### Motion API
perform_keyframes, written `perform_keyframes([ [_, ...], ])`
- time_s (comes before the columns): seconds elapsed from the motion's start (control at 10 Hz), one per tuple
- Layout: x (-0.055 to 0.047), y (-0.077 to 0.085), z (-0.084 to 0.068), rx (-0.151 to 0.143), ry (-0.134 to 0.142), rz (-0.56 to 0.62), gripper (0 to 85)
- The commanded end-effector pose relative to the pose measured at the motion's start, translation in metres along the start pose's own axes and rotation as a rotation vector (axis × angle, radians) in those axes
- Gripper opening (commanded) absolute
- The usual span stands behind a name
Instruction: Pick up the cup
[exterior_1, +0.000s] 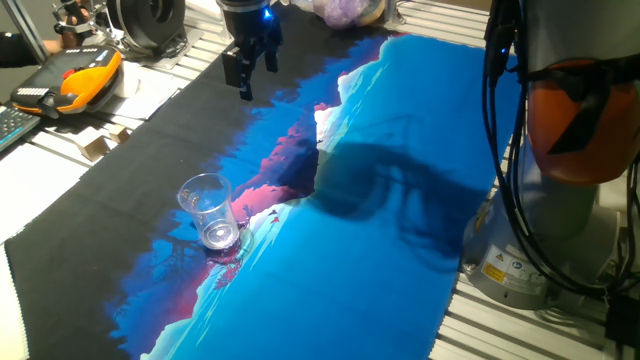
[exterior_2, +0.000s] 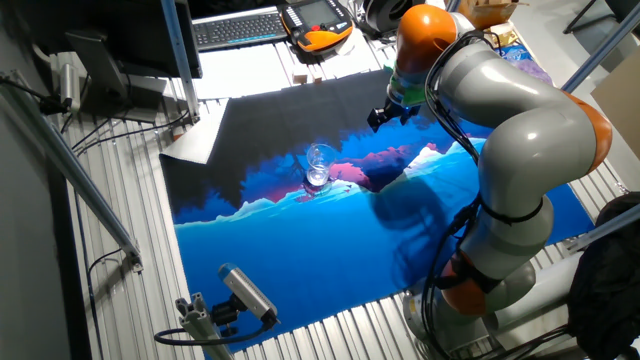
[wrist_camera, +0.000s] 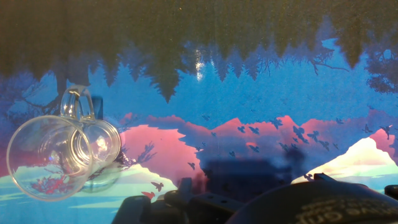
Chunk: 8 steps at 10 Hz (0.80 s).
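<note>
While your gripper (exterior_1: 251, 70) hangs above the dark far part of the mat (exterior_1: 400, 200), its fingers look parted with nothing between them, well apart from the cup (exterior_1: 208, 209). You see the cup standing upright on the mat's pink-and-blue mountain print, near the black edge. It is clear and see-through, with a thick round base, a slightly flared rim, and a small handle visible in the hand view. The mat is flat, printed cloth.

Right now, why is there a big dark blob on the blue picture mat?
In one fixed view, it is the arm's shadow on the mat; the other fixed view shows it too; in the hand view the cup looks stretched and glinty.
</note>
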<state>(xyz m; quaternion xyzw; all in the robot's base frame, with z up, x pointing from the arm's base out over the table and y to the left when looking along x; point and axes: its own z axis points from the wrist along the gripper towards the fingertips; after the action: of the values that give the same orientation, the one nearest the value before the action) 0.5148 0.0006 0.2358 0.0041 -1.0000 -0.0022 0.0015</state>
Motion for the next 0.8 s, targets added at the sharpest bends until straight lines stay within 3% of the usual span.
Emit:
perform_keyframes([
  [0.0, -0.0001, 0.0001, 0.0000, -0.008, 0.194, -0.317, 0.0],
  [0.7, 0.0000, 0.0000, 0.0000, -0.007, 0.195, -0.308, 0.0],
])
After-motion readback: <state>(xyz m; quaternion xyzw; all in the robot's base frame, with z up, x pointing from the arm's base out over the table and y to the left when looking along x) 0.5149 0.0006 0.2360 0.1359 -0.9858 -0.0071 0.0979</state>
